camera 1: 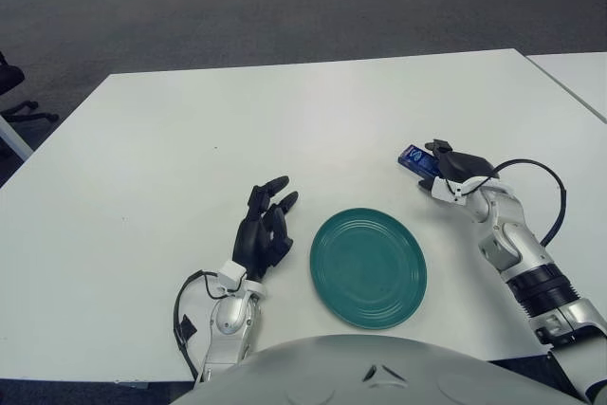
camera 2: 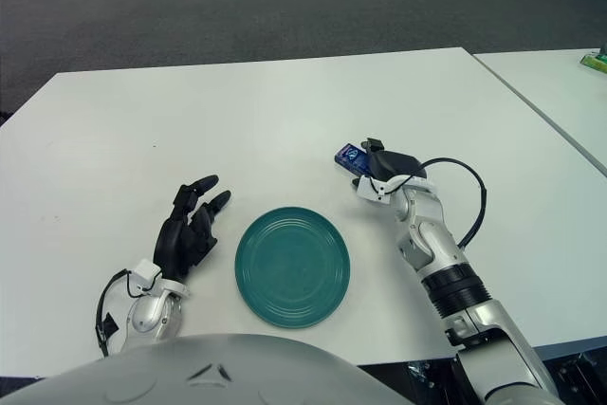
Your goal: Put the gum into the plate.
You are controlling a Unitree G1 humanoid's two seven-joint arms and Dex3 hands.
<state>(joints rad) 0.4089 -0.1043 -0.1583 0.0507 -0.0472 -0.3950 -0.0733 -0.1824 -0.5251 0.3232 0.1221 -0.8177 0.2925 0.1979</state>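
The white table carries very little: one teal plate, one small blue gum packet, and the robot's two hands. A second white table stands just off to the right with a narrow gap between the two, grey carpet runs away behind, and part of a black office chair shows at the far left edge. Nothing lies between the packet and the plate; the stretch of tabletop separating them is bare white. The plate sits near the front edge, roughly in the middle, and it holds nothing, its ringed surface fully visible. The gum is beyond the plate and to its right, not in it, at the tip of the right hand, with its blue end sticking out to the left. The dark fingers of that hand are around the packet's right end, low over the table; whether they are gripping it, and whether the packet touches the surface, is hard to say. A black cable loops out from the right wrist. The left hand shows just left of the plate, its fingers loosely extended and pointing away from the robot, holding nothing.
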